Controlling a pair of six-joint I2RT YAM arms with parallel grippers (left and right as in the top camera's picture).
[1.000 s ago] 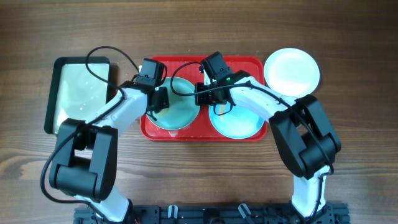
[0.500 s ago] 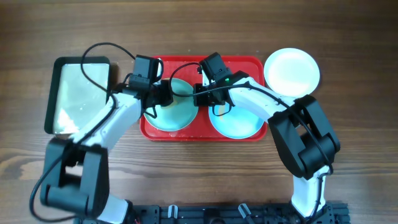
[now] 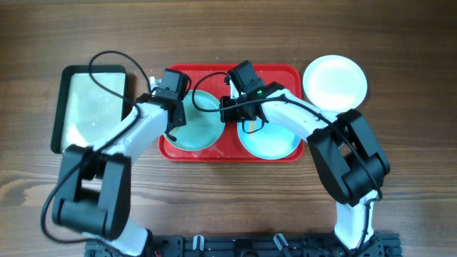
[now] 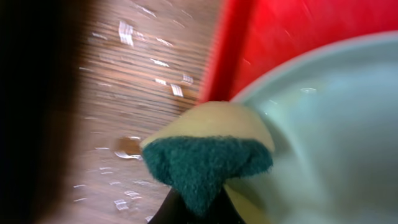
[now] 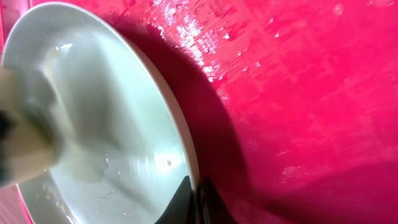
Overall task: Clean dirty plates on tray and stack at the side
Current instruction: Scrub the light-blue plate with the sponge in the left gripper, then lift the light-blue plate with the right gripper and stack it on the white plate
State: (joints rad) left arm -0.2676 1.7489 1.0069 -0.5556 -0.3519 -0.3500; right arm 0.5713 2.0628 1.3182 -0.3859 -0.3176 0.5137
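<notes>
Your left gripper point(image 3: 173, 120) is closed on a sponge point(image 4: 208, 155), yellow with a green scouring face. It holds the sponge against the left edge of the left blue plate point(image 3: 203, 125), just inside the left rim of the red tray point(image 3: 285, 73). Your right gripper point(image 3: 226, 108) is clamped on the same plate's right rim. In the right wrist view its fingers point(image 5: 180, 205) pinch that rim, and the dark shadow on the tray below suggests that side is lifted a little. The right blue plate point(image 3: 275, 139) lies in the tray's right half, partly under the right arm. The white plate point(image 3: 335, 81) sits on the wooden table point(image 3: 400, 43) just off the tray's top right corner. A black-rimmed basin point(image 3: 86, 114) stands on the table left of the tray.
</notes>
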